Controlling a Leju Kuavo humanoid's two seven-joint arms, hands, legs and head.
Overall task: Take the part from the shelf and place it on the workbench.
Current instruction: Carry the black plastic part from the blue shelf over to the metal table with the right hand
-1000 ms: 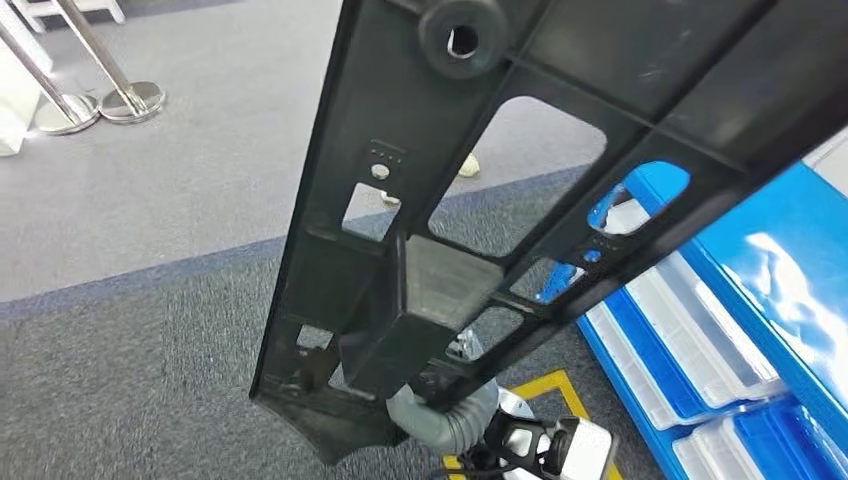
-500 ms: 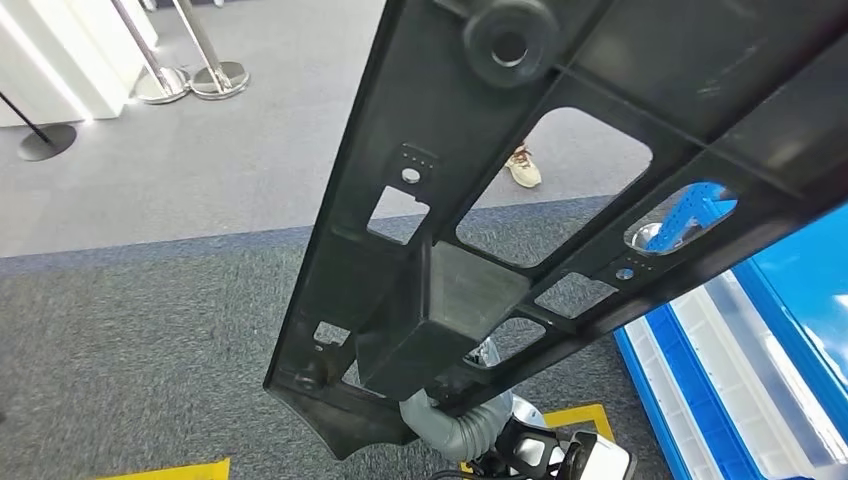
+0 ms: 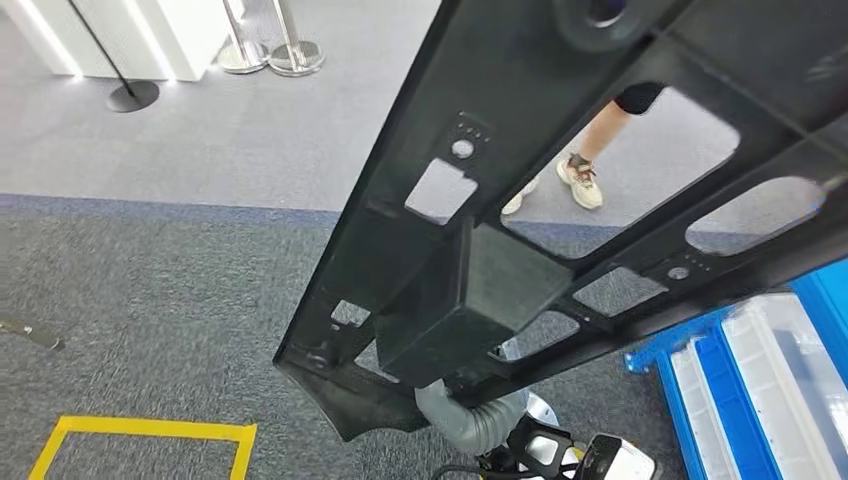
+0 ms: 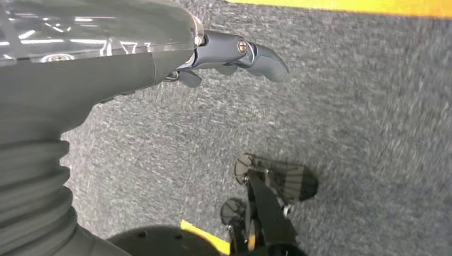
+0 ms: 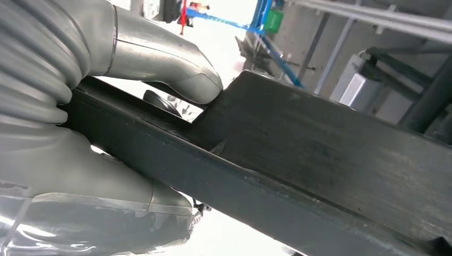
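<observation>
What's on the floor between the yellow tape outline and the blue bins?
In the head view, grey carpet, overhung by the black part that the right robot hand grips, lies between the yellow tape outline and the blue bins.

Part (image 3: 560, 150) cropped; person's (image 3: 585, 170) legs alone

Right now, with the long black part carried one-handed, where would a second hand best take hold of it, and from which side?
Probably on a side rail of the black part, just above the boxy block, coming from the robot's left. The right hand grips the low end, so most of the long openwork frame towers above it unsupported. The left hand hangs free above the carpet, and the rails beside the cut-outs look narrow enough to wrap.
</observation>
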